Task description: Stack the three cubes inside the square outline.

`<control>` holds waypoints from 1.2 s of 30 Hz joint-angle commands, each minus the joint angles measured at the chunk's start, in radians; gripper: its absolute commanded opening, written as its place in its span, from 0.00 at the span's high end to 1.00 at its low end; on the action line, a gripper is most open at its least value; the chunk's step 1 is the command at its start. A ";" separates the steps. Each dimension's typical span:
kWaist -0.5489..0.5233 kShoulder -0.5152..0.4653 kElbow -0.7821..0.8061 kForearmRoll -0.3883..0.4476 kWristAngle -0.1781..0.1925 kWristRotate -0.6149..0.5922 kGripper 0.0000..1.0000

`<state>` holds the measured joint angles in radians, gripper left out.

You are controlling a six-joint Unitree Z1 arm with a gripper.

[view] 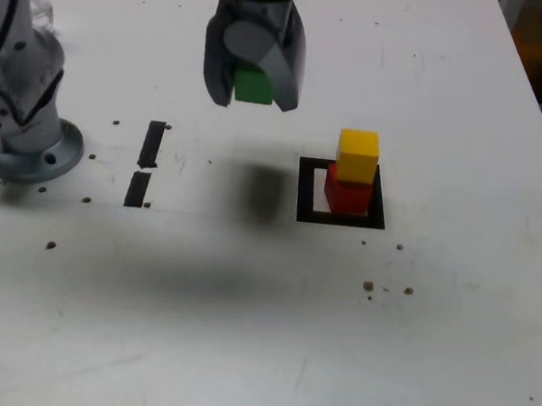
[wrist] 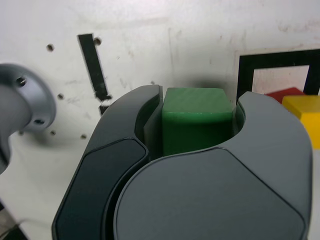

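From the exterior view's left, I see my gripper (view: 251, 89) hanging above the table (view: 236, 354), jaws clamped on the green cube (view: 254, 85), held level, no long axis. To its right, the yellow cube (view: 357, 155) sits squarely atop the red cube (view: 347, 194) inside the square outline (view: 339, 217).

One cube (view: 357, 155) is resting on another (view: 348, 194) inside the square outline (view: 338, 216), towards its far right corner in the exterior view. The third cube (view: 253, 84) is being held between the jaws of the gripper (view: 251, 92) above the table (view: 238, 335), left of the outline. Two tape strips (view: 146, 163) are being shown further left, beside the arm's base (view: 25, 143)
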<state>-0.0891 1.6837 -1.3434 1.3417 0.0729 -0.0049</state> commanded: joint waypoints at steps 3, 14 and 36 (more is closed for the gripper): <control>0.001 0.012 -0.104 0.051 -0.018 -0.007 0.90; -0.026 0.126 -0.327 0.166 -0.078 -0.027 0.90; -0.060 0.288 -0.419 0.089 -0.100 -0.038 0.86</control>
<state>-0.1488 1.9686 -1.7655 1.4357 -0.0264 -0.0427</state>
